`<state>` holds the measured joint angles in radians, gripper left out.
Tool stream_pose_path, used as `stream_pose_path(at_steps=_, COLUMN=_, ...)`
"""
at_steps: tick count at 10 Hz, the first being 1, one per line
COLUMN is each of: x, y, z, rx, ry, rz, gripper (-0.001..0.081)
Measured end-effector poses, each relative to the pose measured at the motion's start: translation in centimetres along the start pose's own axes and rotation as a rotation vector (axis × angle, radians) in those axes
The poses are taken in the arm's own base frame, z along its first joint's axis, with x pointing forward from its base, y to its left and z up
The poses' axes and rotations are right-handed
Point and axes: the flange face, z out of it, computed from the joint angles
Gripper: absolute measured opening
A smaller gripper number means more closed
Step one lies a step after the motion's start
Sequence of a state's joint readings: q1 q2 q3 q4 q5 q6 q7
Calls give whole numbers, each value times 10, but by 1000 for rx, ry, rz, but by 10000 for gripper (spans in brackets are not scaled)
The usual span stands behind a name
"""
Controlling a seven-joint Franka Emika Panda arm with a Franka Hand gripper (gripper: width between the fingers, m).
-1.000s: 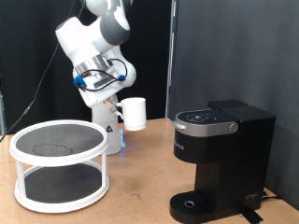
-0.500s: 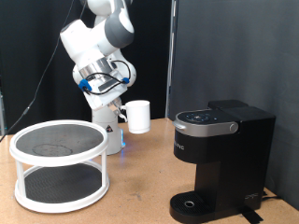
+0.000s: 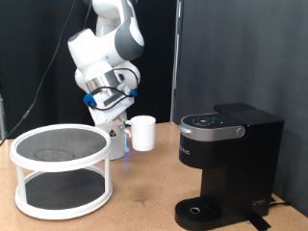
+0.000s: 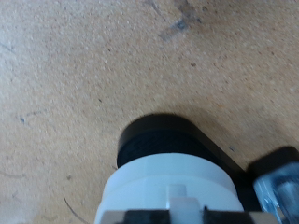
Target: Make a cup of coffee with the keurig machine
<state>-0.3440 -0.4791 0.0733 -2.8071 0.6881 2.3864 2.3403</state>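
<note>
Scene inventory, exterior and wrist views.

Item 1: the gripper [image 3: 125, 123], on the white arm at about 11 o'clock in the exterior view, raised above the table [image 3: 144, 188]. It carries the cup [image 3: 143, 132] by the side nearest the arm; the fingers themselves are too small to make out there, so how far they stand apart cannot be told.

Item 2: the cup, white, held upright in the air near the middle of the exterior view, clear of the table, at about 9 to 10 o'clock from the keurig machine [image 3: 226, 164] and apart from it. In the wrist view the cup [image 4: 177, 182] shows as a white rim with a black object beyond it against the speckled brown table [image 4: 84, 84].

Item 3: the keurig machine, black, lid down, standing on the table at about 4 o'clock in the exterior view.

Item 4: a white two-tier stand [image 3: 60, 171] with dark mesh shelves, at about 8 o'clock in the exterior view.
</note>
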Motion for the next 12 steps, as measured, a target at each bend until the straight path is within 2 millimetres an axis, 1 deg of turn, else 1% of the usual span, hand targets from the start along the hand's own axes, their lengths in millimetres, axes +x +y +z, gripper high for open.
stream_pose_path(at_steps=4, x=-12, y=-6, z=44, rx=62, ry=40, rz=10, gripper=1)
stream_pose_path(at_steps=6, x=-20, y=-5, z=63, rx=73, ry=39, rz=19, gripper=1)
stream_pose_path(at_steps=8, x=-30, y=3, z=80, rx=70, ry=32, rz=20, gripper=1)
stream_pose_path(at_steps=12, x=-49, y=27, z=106, rx=71, ry=17, rz=-10, gripper=1)
